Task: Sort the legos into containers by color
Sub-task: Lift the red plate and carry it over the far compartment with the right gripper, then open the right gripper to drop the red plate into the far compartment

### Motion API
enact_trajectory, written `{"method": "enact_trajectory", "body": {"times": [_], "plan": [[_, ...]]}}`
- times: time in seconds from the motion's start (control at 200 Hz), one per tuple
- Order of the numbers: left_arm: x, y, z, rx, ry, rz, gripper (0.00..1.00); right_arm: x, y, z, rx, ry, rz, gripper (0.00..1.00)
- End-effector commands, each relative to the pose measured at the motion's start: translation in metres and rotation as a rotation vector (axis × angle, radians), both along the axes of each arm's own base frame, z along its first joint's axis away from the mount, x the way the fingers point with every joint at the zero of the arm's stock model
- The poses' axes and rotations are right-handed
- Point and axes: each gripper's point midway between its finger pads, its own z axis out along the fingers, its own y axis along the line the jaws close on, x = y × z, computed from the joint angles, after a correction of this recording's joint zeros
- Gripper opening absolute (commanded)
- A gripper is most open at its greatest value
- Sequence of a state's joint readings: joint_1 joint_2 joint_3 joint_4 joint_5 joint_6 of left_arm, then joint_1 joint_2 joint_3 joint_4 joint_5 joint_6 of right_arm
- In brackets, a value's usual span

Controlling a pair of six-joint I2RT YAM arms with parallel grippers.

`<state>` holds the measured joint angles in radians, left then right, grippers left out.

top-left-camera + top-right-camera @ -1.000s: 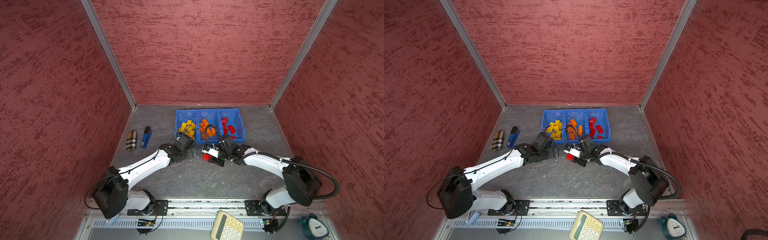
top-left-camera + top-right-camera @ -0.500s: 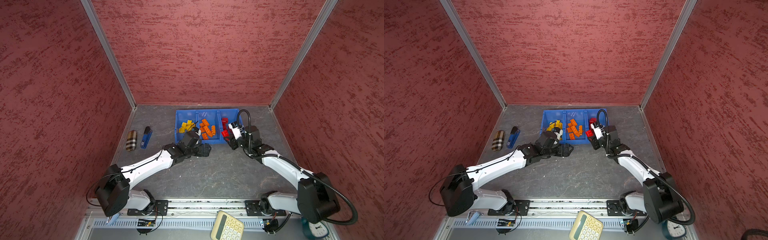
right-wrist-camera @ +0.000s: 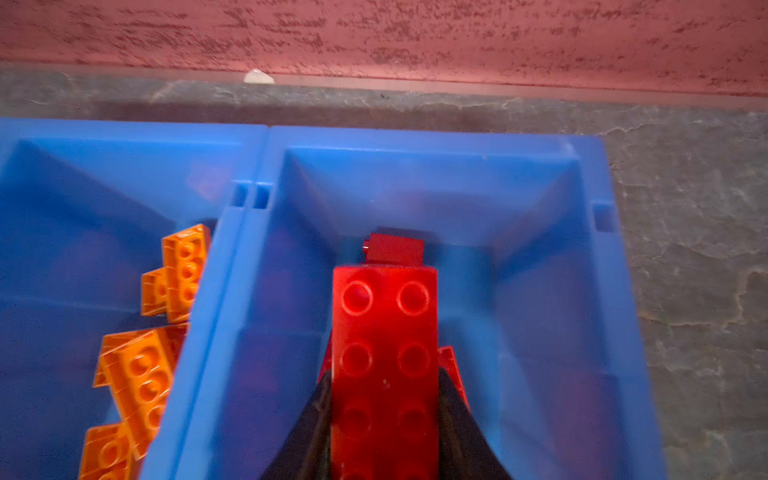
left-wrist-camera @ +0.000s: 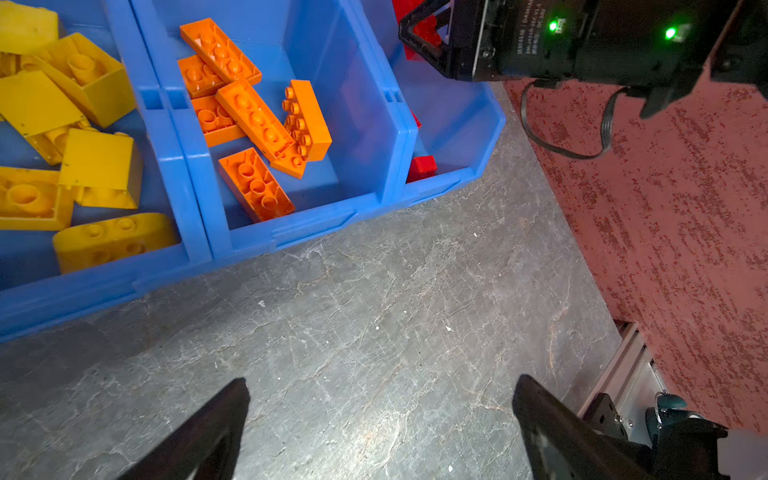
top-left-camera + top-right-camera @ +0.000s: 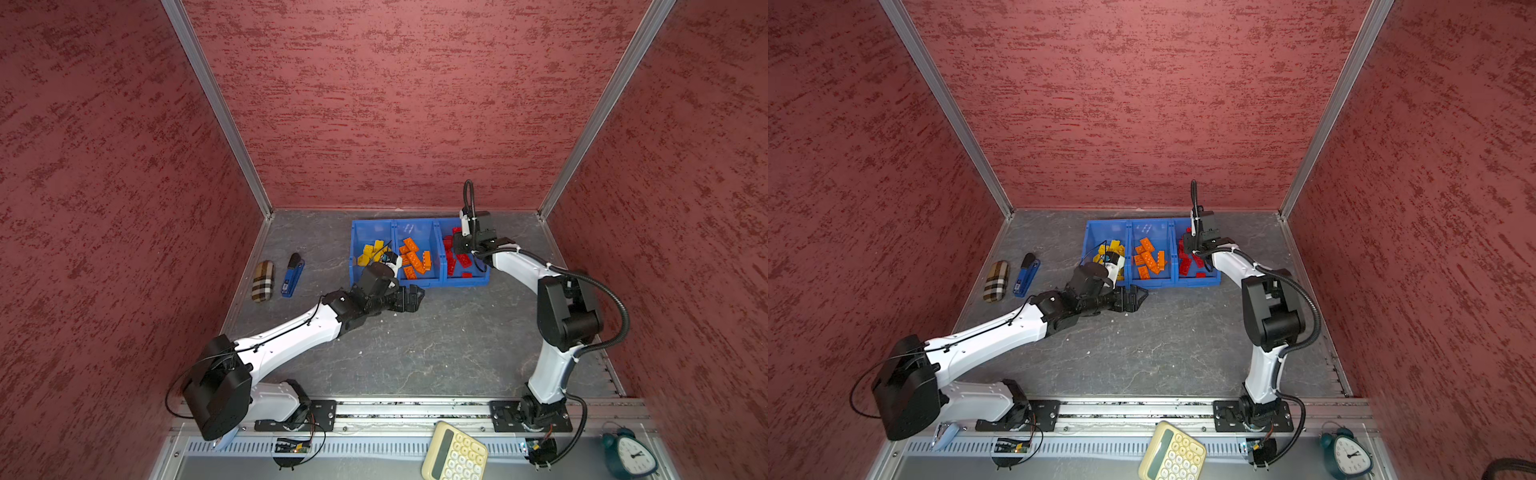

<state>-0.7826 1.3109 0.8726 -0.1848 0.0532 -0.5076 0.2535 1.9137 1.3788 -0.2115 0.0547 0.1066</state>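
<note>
Since the right tool advanced, its red lego overhangs the containers.

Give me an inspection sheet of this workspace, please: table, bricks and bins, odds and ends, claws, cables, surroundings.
Surface: grey marbled tabletop, a few pale specks.
Job's things: three joined blue bins; yellow bricks in the left one, orange bricks in the middle, red bricks in the right.
Clutter: plaid case and blue stapler left of the bins; calculator and alarm clock on the front ledge.
Claws: left claw open above bare tabletop in front of the bins; right claw shut on a long red brick over the right bin.
Cables: thin black cable loops at the right wrist; ribbed hose along the right arm.
Surroundings: red textured walls, metal rail in front.
</note>
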Motion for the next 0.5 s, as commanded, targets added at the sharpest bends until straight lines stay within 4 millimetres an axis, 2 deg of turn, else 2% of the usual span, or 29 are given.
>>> {"method": "enact_trajectory", "body": {"times": [0.0, 0.255, 0.376, 0.496], "plan": [[0.003, 0.010, 0.004, -0.001, -0.025, 0.037, 1.00, 0.006, -0.018, -0.003, -0.105, 0.031, -0.055, 0.26], [0.002, 0.017, 0.002, -0.006, -0.025, 0.062, 1.00, 0.026, -0.020, -0.013, -0.154, 0.031, -0.073, 0.29], [0.000, 0.020, 0.001, -0.003, -0.021, 0.070, 1.00, 0.031, -0.025, -0.011, -0.188, 0.018, -0.100, 0.35], [-0.001, 0.024, 0.000, -0.004, -0.018, 0.090, 1.00, 0.030, -0.018, -0.002, -0.215, -0.005, -0.088, 0.38]]}}
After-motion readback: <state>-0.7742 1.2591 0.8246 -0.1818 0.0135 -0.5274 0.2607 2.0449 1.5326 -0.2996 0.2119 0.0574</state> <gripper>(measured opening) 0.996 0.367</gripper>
